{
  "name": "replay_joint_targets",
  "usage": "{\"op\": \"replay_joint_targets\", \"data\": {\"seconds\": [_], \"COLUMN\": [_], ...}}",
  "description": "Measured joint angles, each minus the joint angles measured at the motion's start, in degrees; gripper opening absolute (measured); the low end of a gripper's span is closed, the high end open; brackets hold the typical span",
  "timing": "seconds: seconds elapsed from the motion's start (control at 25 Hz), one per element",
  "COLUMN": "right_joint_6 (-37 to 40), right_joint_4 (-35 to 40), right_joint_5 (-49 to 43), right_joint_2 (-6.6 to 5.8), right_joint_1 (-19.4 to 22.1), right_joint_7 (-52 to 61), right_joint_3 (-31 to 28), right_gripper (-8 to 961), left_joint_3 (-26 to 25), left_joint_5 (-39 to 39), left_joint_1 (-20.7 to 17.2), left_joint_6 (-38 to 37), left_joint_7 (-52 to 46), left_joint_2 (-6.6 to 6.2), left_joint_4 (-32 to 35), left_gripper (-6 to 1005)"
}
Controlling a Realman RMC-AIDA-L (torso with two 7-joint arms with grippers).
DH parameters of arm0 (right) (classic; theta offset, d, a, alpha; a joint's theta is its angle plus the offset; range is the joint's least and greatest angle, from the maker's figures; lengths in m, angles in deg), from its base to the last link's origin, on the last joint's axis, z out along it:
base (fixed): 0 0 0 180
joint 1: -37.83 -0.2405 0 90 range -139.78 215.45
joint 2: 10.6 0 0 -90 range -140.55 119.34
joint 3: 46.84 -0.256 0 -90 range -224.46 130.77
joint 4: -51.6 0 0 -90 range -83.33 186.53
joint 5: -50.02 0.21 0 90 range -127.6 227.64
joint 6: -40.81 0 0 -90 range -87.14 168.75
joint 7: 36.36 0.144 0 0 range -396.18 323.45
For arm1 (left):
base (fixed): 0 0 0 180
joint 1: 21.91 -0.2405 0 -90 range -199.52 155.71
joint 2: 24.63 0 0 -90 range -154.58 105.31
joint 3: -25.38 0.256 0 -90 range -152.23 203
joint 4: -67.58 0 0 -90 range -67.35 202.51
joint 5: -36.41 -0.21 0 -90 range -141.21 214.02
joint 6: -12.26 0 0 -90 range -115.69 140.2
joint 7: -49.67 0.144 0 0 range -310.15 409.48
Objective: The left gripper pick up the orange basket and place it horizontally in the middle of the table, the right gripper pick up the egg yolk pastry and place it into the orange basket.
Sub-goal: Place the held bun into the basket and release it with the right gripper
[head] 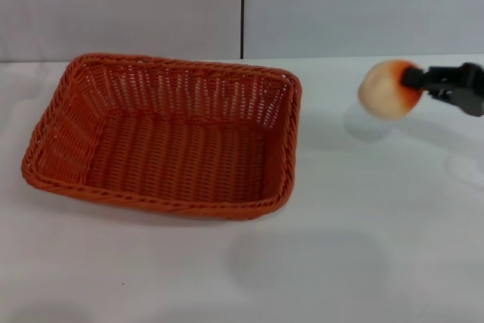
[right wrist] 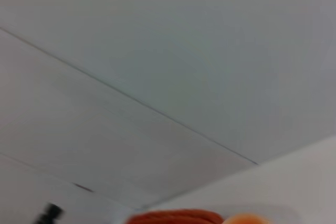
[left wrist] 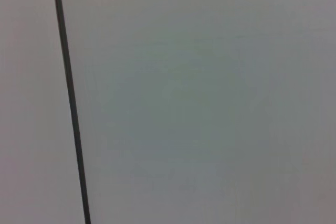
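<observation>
The orange basket (head: pixel 162 135) lies lengthwise on the white table (head: pixel 363 247), left of centre, with nothing inside it. To its right the egg yolk pastry (head: pixel 389 90) hangs above the tabletop, casting a shadow below. My right gripper (head: pixel 414 78) comes in from the right edge and is shut on the pastry. In the right wrist view a sliver of the basket rim (right wrist: pixel 176 217) and of the pastry (right wrist: pixel 247 219) show along the frame edge. My left gripper is out of view; its wrist view shows only a wall.
A grey wall panel (head: pixel 121 5) with a dark vertical seam (head: pixel 242 5) stands behind the table. The left wrist view shows the same kind of seam (left wrist: pixel 71 103) on a plain wall.
</observation>
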Motion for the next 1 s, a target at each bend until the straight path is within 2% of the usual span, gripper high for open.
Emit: {"op": "replay_joint_targets", "data": {"seconds": [0.24,0.28,0.36,0.4,0.44,0.48,0.56,0.6,0.64,0.8,1.0], "right_joint_6": [-4.7,-4.3,-3.9,-2.8,-2.8,-0.4,1.1,4.1,4.1,9.8,11.2], "right_joint_4": [-0.8,-2.5,-3.9,-6.3,-6.3,-9.4,-10.7,-13.6,-13.6,-18.5,-19.7], "right_joint_5": [5.9,6.4,6.5,6.4,6.4,5.6,5.0,3.5,3.5,2.1,3.8], "right_joint_2": [0.00,-0.10,-0.23,-0.63,-0.63,-1.45,-1.87,-2.57,-2.57,-3.15,-2.68], "right_joint_1": [0.1,-2.1,-3.7,-6.5,-6.5,-10.1,-11.6,-14.7,-14.7,-19.4,-21.5], "right_joint_7": [-3.1,-4.4,-5.4,-7.3,-7.3,-9.3,-10.2,-12.1,-12.1,-15.4,-16.7], "right_joint_3": [-0.8,0.7,1.4,1.7,1.7,2.0,2.1,2.5,2.5,4.6,8.0], "right_gripper": [120,116,106,102,98,93,79,72,65,54,47], "left_joint_3": [0.0,0.0,0.0,0.0,-0.3,-0.8,-1.0,-1.1,-1.1,-1.4,-1.4], "left_joint_5": [0.4,0.9,2.7,3.6,5.2,8.1,9.5,11.7,11.7,14.6,14.8], "left_joint_1": [0.8,1.1,1.6,1.8,2.0,2.3,2.4,2.5,2.5,2.6,2.6], "left_joint_6": [-0.1,-0.1,-0.1,-0.1,-0.1,0.1,0.4,0.8,0.8,2.4,2.9], "left_joint_7": [0.0,0.0,0.1,0.2,0.7,2.6,4.0,6.0,6.0,8.1,8.1], "left_joint_2": [0.00,0.00,0.00,-0.01,-0.04,-0.05,-0.05,-0.05,-0.05,-0.03,-0.03], "left_joint_4": [1.1,1.6,2.8,3.4,4.3,5.8,6.6,7.6,7.6,8.8,8.8], "left_gripper": [563,563,564,564,564,564,564,564,565,565,566]}}
